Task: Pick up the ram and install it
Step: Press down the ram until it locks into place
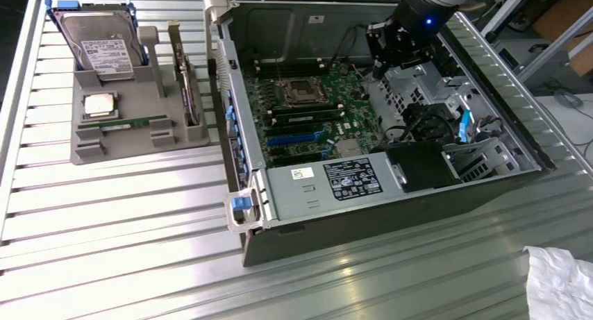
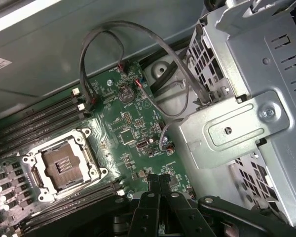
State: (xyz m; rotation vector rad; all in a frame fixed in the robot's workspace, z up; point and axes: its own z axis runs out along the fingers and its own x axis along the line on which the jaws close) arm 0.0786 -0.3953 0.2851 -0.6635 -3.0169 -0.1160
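Observation:
A ram stick [image 1: 121, 123], thin and green, lies flat in a slot of the grey holder [image 1: 111, 150] at the exterior view's left. A second green stick [image 1: 304, 115] sits among the memory slots of the motherboard [image 1: 306, 105] inside the open computer case [image 1: 371, 202]. My gripper [image 1: 393, 60] hangs over the far right part of the board, well away from the holder. In the wrist view its black fingers [image 2: 149, 197] meet, so the gripper [image 2: 159, 178] is shut with nothing in it, above the board's edge near the CPU socket [image 2: 64, 163] and the dark memory slots [image 2: 39, 116].
The holder also carries a hard drive [image 1: 102, 46], a silver processor [image 1: 99, 106] and an upright card [image 1: 190, 91]. Grey cables [image 2: 138, 59] loop over the board beside a metal drive cage [image 2: 246, 113]. A white cloth [image 1: 560, 285] lies at the near right.

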